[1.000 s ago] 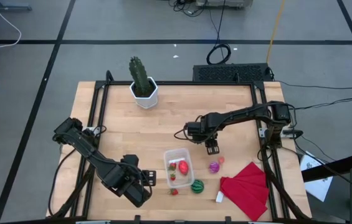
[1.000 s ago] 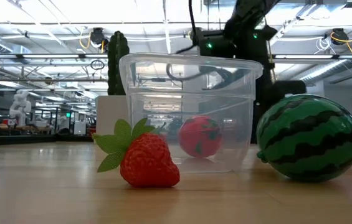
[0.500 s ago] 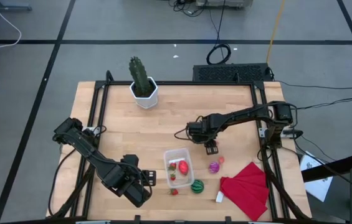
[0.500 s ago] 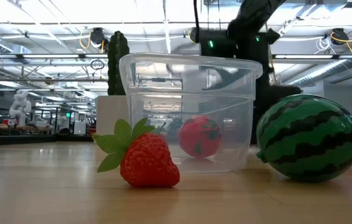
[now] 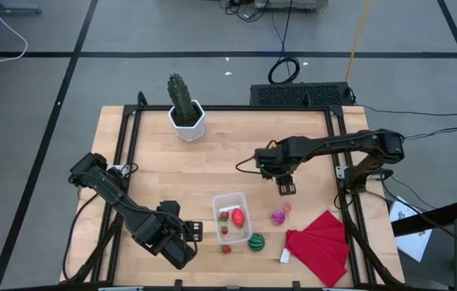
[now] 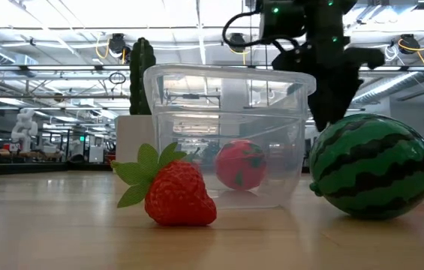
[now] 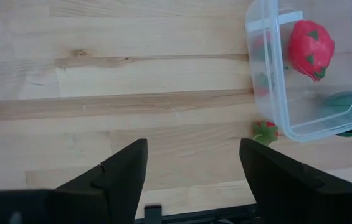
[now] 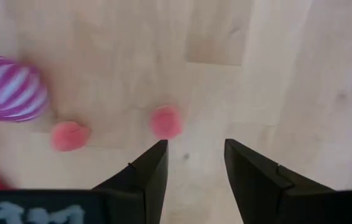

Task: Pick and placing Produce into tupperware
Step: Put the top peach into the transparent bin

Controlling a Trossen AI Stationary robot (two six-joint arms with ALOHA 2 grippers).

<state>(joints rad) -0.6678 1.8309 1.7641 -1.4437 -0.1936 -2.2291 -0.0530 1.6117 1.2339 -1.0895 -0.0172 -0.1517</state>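
Low view, nearest the camera: a red strawberry (image 6: 180, 193) lies on the bench (image 6: 61, 232) at lower centre, just in front of the clear tupperware (image 6: 227, 135), which fills the middle of the frame and holds a round red fruit (image 6: 241, 164); the striped green watermelon ball (image 6: 371, 166) sits just beside the tupperware at the right. Behind and above them, at upper right, the right gripper (image 6: 337, 97) hangs clear of the bench. In the high view the left gripper (image 5: 196, 232) waits at lower left of the bench, just left of the tupperware (image 5: 231, 217), its fingers (image 7: 123, 174) parted and holding nothing. The strawberry (image 5: 226, 249) and watermelon ball (image 5: 256, 242) lie along the tupperware's lower edge; right of it are a purple striped piece (image 5: 277, 217) and a small pink bit (image 5: 288, 208), with a red folded cloth (image 5: 319, 244) at lower right. The right gripper (image 5: 285, 187) hovers at centre right, above the pink bit, its fingers (image 8: 147, 177) spread apart and empty; its wrist view shows two pink bits (image 8: 165, 121) and the purple piece (image 8: 10, 88) on the wood beyond them. Farthest, at the bench's upper left, stands a cactus (image 5: 181, 98) in a white pot.
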